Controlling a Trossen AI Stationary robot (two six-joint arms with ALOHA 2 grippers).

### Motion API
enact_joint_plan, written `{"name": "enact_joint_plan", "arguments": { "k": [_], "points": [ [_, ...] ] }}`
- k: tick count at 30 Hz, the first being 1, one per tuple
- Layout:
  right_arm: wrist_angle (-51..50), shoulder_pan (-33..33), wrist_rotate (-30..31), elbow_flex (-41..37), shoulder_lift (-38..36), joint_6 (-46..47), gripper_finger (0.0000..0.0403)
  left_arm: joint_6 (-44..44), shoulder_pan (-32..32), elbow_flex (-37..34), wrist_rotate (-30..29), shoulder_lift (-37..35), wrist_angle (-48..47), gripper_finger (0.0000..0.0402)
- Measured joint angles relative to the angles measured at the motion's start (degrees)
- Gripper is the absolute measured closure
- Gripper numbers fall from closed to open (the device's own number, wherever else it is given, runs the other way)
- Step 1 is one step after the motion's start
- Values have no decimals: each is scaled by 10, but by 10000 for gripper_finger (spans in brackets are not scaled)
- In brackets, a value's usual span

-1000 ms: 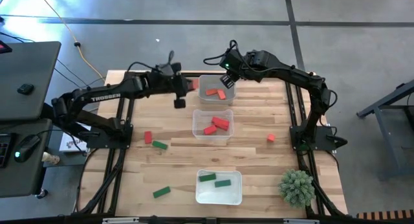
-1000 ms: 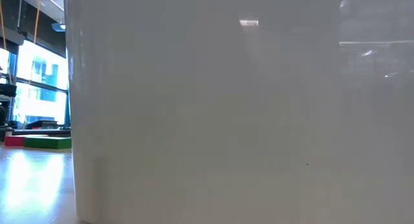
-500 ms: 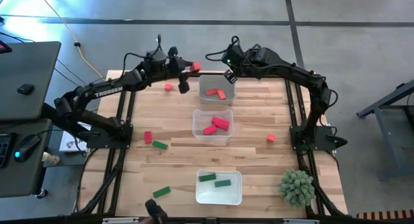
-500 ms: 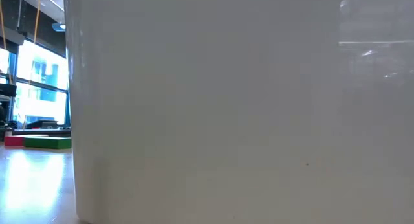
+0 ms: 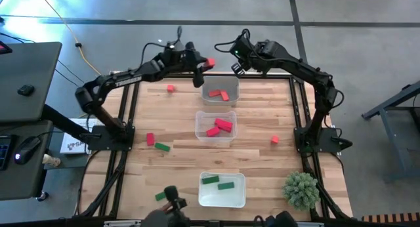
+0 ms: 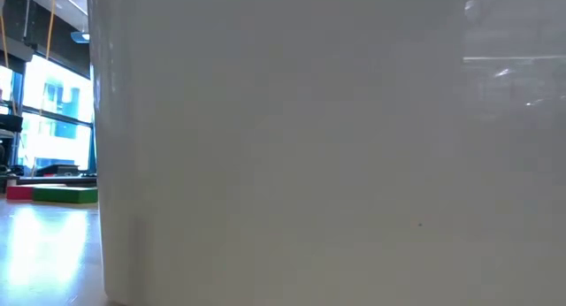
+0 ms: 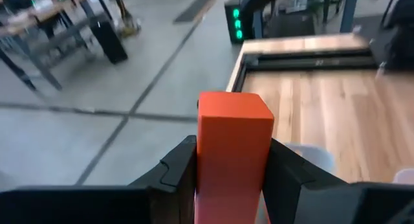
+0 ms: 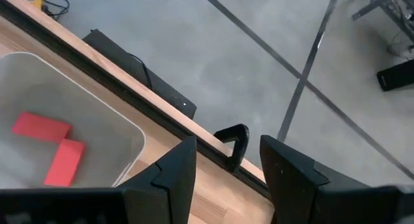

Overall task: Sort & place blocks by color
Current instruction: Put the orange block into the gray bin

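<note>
A white tray wall (image 6: 327, 147) blocks nearly the whole low view. The left gripper (image 7: 229, 166) pinches an orange-red rectangular block (image 7: 233, 146), lower end hidden. The right gripper (image 8: 223, 162) has its jaws spread, empty.

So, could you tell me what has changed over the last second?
The left gripper, shut on an orange-red block, carried it slightly up and toward the table's far edge, beside the far tray. The right gripper, open and empty, drew back slightly from that tray. Trays and the other blocks stayed put.

A robotics lab: bare concrete floor (image 5: 197, 7), a black-framed wooden counter (image 5: 177, 122), cables, other workbenches beyond.
</note>
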Motion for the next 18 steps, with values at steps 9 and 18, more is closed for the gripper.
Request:
{"name": "enact_joint_plan", "arguments": {
  "k": [9,18],
  "points": [
    [0,-12,-30,0,0,-9,243,-11,1,69,39,103,-104,291],
    [1,-12,-31,0,0,-15,243,-45,-4,85,45,165,-158,291]
  ]
}}
